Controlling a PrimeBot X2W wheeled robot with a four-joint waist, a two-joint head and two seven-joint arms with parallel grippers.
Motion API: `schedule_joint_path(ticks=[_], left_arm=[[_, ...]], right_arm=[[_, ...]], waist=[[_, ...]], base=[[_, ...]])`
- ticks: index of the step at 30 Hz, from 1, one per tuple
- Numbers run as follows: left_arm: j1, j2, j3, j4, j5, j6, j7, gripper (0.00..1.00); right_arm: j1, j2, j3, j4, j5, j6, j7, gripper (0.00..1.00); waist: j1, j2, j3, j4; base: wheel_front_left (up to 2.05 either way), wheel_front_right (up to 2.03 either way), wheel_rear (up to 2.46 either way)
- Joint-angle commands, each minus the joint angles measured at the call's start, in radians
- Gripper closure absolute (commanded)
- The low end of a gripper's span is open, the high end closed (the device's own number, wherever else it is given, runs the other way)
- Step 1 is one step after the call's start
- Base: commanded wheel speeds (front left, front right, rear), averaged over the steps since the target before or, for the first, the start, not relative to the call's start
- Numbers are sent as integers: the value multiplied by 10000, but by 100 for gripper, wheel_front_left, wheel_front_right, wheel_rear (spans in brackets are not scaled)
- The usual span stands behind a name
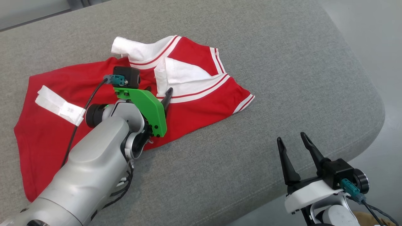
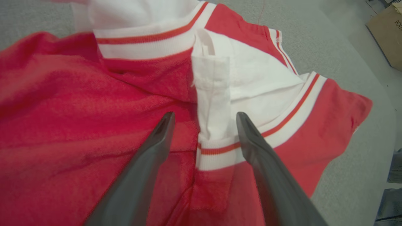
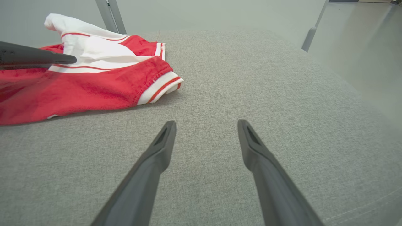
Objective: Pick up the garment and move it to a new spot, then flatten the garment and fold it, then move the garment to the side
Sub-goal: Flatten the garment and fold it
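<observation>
A red garment (image 1: 194, 113) with white striped trim lies rumpled on the grey padded surface (image 1: 282, 78), left of centre. A white label (image 1: 59, 105) on my left arm's cable hangs over its left part. My left gripper (image 1: 158, 92) hovers over the garment's middle, open. In the left wrist view the left gripper (image 2: 203, 115) straddles a white placket fold of the garment (image 2: 78, 110), with nothing clamped. My right gripper (image 1: 291, 138) stands open near the front right edge, apart from the cloth. In the right wrist view the right gripper (image 3: 205, 122) is over bare fabric, with the garment (image 3: 94, 88) at upper left.
The padded surface rounds off at its right edge (image 1: 373, 103), with pale floor beyond. A cardboard box (image 2: 386, 34) sits on the floor past the far corner. Metal legs (image 3: 110, 15) stand behind the surface. One left finger (image 3: 37, 58) reaches in from the left edge.
</observation>
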Motion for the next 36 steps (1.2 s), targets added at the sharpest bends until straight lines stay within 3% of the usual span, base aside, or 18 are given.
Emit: schedule_joint_path(ticks=[1,2,3,4,11,17,24,29,32,34,36], left_arm=[[-189,-5,-1,245,-8,-124,27,0],[-213,-44,-6,381,-19,-191,-11,19],[-231,-87,-19,492,-22,-269,-41,55],[-248,-151,-32,567,-33,-366,-75,100],[-359,-549,-213,344,34,-1028,-296,100],[124,-737,-1024,-1209,683,-1445,-439,100],[1200,-50,-2580,-3252,2158,-1291,-556,100],[1855,501,-3017,-3351,3947,-1493,-892,100],[2334,556,-3060,-3113,4614,-1719,-1221,73],[2606,440,-3062,-2982,4867,-1900,-1549,46],[2980,177,-3071,-2713,4745,-2067,-2025,57]], right_arm=[[-62,-12,7,3,33,-11,-34,0],[-46,-12,-2,1,32,-11,-34,0],[-24,-12,-17,-3,29,-11,-34,0],[7,-14,-45,-3,29,-11,-32,0],[120,-14,-160,25,62,-11,-34,0],[220,-14,-278,53,86,-11,-32,0],[237,-14,-369,61,144,-11,-32,0],[241,-15,-405,115,114,-11,-32,0],[278,-15,-436,159,53,-11,-32,0],[265,-14,-448,176,38,-11,-32,0],[236,-14,-463,180,8,-11,-32,0]], waist=[[0,-1,-11,-45],[0,-1,-19,-49],[0,-1,-29,-46],[0,-1,-41,-34],[0,-1,-116,123],[0,-1,-234,316],[0,-1,-186,418],[0,-1,-147,470],[0,-1,-157,510],[0,-1,-170,536],[0,-1,-185,580]], base=[[0,0,0],[0,0,0],[0,0,0],[0,0,0],[0,0,0],[0,0,0],[0,0,0],[0,0,0],[0,0,0],[0,0,0],[0,0,0]])
